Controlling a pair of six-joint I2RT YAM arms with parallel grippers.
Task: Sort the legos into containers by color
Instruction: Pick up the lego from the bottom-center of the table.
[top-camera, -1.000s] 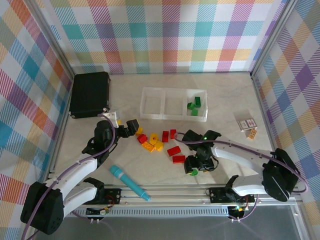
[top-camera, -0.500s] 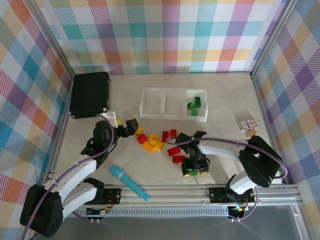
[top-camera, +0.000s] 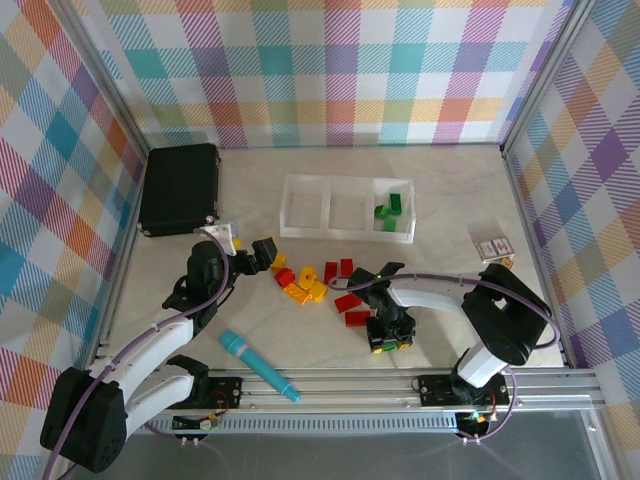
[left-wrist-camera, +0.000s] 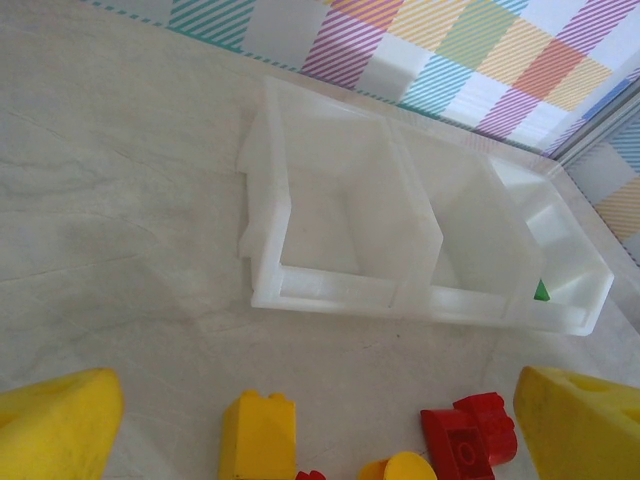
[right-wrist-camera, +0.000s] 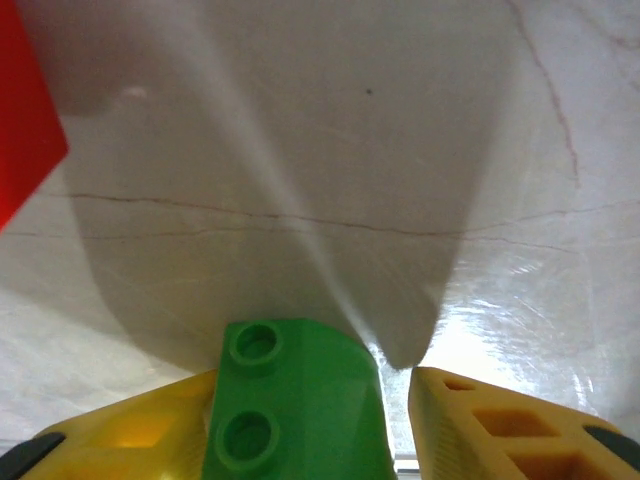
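Green brick (right-wrist-camera: 295, 400) sits on the table (right-wrist-camera: 350, 150) near its front edge, between the fingers of my right pincer (top-camera: 387, 338). The jaws are half closed: one pad touches, a gap shows opposite, and nothing is gripped yet. An off-centre squeeze could twist it or squirt it out. My arm folds low, wrist pointing down. My left pincer (top-camera: 265, 248) hovers wide open, empty.

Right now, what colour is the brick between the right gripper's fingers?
Green brick, clearest in the right wrist view.
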